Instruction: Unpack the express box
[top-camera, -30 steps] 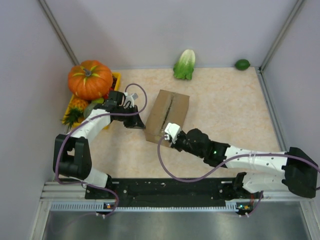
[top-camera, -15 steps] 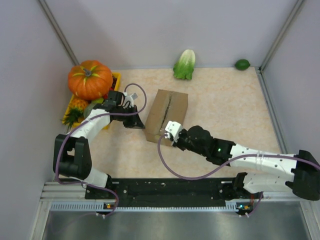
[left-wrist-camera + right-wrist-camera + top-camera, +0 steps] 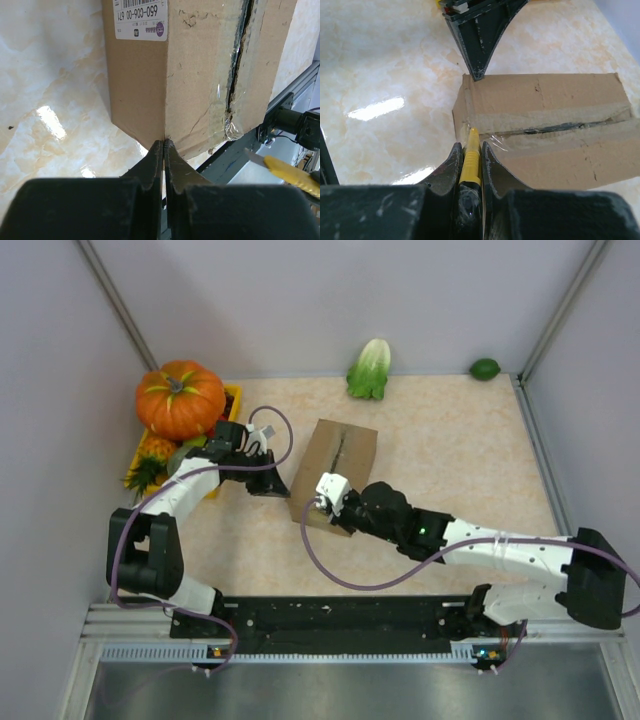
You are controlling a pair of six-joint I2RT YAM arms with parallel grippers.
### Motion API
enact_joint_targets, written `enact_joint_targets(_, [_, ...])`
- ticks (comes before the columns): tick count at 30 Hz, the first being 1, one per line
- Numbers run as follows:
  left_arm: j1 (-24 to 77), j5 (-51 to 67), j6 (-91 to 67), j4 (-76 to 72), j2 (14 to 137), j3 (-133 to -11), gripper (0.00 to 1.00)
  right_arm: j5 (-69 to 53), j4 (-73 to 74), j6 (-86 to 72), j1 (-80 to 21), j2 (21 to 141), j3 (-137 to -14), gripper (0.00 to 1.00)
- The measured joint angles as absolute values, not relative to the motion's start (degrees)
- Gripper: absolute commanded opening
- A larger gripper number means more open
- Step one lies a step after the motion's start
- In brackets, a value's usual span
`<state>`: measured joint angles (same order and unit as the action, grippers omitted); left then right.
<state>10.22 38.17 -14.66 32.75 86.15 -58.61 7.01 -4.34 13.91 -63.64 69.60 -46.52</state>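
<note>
We see a tabletop [image 3: 470, 455] like pale marble, cream with orange swirls. Plain grey walls [image 3: 300, 300] stand on three sides. White light spots [image 3: 375, 108] shine on the glossy top. A metal rail [image 3: 140, 625] runs along the near edge.

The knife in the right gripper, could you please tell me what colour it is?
Yellow; the knife shows best in the right wrist view.

1. A white label [image 3: 140, 19] is stuck on the side face of the express box [image 3: 200, 75], near its corner edge, in the left wrist view; its large dark line reads "650-C06-00 671";
2. Above that line are the lower ends of barcode bars, cut off by the frame's top edge;
3. Below it is a row of small print and a small purple mark, both too fine to read.
</note>
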Motion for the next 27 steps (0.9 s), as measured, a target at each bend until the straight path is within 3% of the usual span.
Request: enact_joint_targets(27, [10.17,38.83,-14.39,32.69,86.39,-58.63,0.0,4.03,-10.81,17.93,-63.64,81.3,-50.37,0.0])
